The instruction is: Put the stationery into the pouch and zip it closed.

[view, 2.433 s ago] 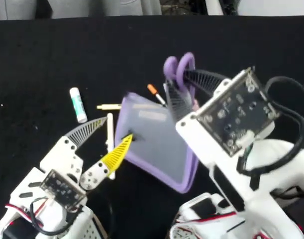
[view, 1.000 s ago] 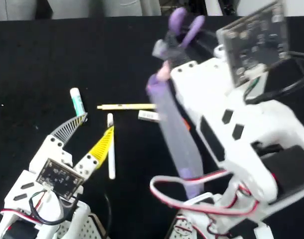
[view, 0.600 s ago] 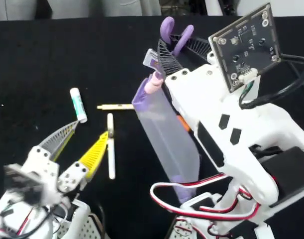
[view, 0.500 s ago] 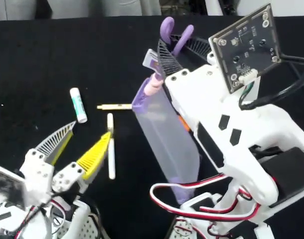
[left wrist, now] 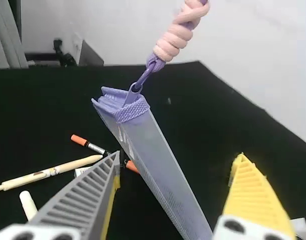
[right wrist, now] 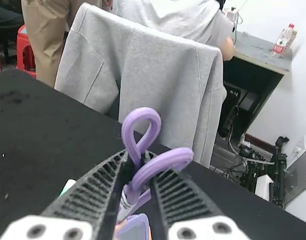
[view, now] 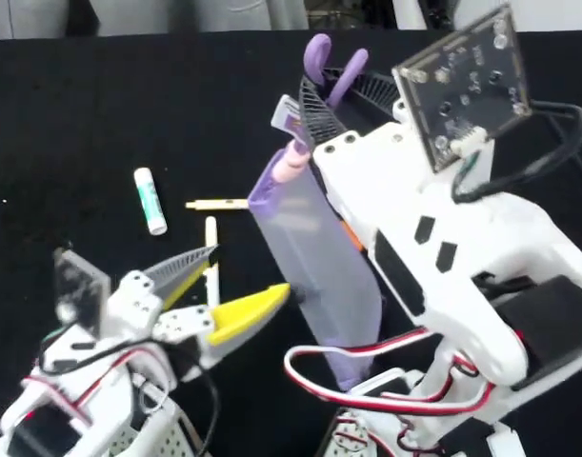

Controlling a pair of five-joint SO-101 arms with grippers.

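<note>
Right gripper (right wrist: 137, 170) is clamped on a purple loop (right wrist: 142, 132), apparently tied to the hanging pouch (view: 314, 257); left gripper (view: 250, 271) gapes wide, empty, beside the pouch.

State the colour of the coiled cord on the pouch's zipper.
Pale pink coiled cord, clearest in the left wrist view.

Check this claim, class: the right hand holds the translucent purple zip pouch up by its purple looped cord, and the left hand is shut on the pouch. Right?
Wrong on the left hand: it is open, its fingers either side of the translucent purple zip pouch, not shut on it. The left wrist view shows this.
</note>
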